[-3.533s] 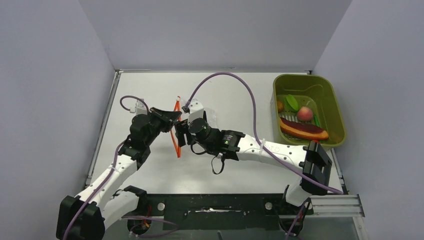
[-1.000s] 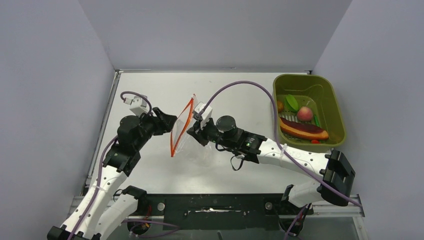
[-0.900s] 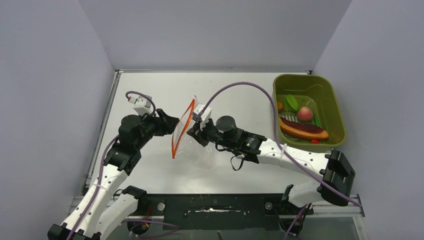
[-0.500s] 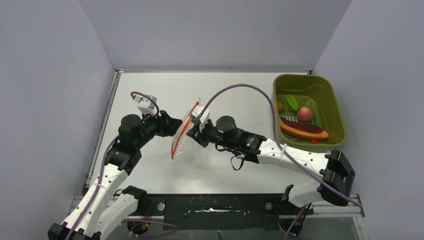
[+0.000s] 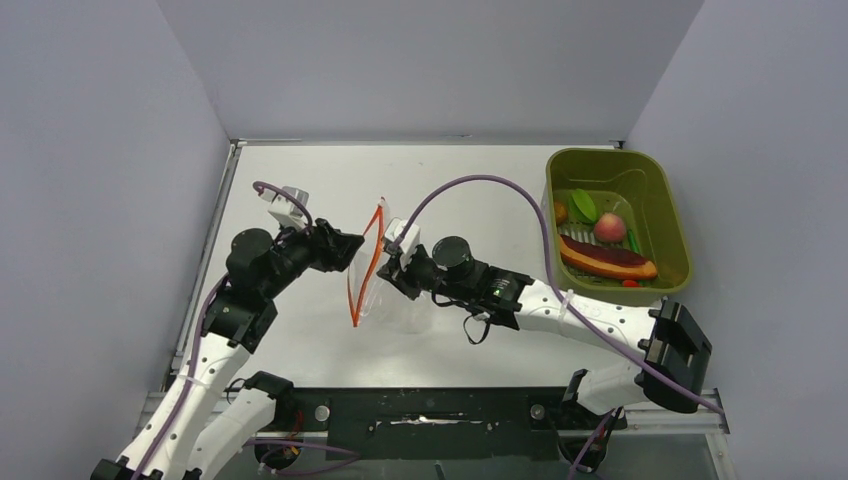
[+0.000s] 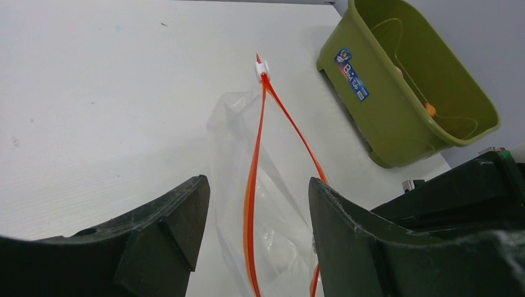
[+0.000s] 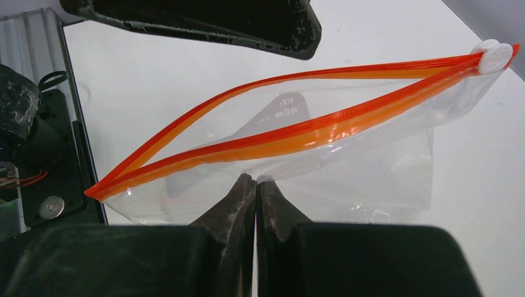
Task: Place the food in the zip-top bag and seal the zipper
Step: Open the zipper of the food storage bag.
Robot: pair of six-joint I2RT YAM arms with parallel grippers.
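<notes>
At table (image 5: 470,175) centre: right fingers (image 7: 235,201) pinch zip-top bag (image 7: 371,167) wall below zipper (image 7: 309,133); left fingers (image 6: 167,229) spread, beside gaping mouth.

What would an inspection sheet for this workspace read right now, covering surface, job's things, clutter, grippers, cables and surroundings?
Surface: white tabletop, a few faint specks.
Job's things: clear crinkly plastic zip-top bag, mouth gaping, red-orange zipper strip parted, white slider at one end, no food seen inside. Brown-red steak-like slab, pink-red ball fruit and green leaf shape lie in the olive-green plastic tub.
Clutter: nothing seen.
Grippers: right gripper shut on the bag's wall below the zipper; left gripper open at the bag's mouth.
Cables: purple cable arcs over the table from the right wrist; another loops at the left wrist.
Surroundings: plain grey walls on three sides.
</notes>
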